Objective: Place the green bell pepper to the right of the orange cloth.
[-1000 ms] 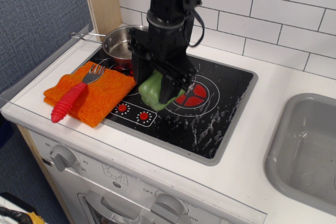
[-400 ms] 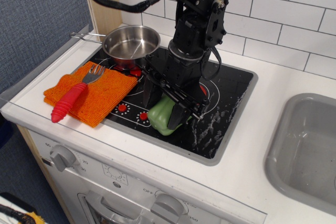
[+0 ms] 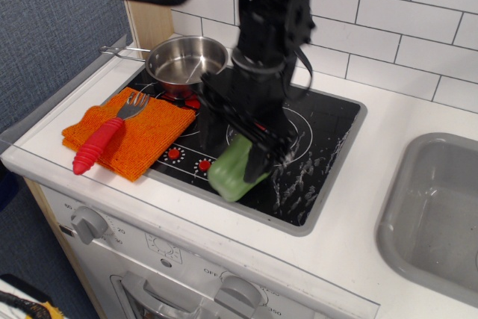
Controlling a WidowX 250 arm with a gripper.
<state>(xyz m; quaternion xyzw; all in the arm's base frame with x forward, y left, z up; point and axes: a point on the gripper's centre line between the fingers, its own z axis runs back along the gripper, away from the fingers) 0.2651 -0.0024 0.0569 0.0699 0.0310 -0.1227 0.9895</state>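
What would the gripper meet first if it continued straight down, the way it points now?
Probably the black stovetop near its front edge, met by the green bell pepper that the gripper carries. The height above it is unclear.

Green bell pepper (image 3: pixel 233 171) — smooth plastic, slight sheen. Orange cloth (image 3: pixel 149 134) — coarse, textured fabric, matt. Fork (image 3: pixel 104 138): ribbed red plastic handle, grey tines. Pot (image 3: pixel 187 61) polished steel. Hob (image 3: pixel 321 140) glossy black, scuffed white. Gripper (image 3: pixel 237 147) matt black.
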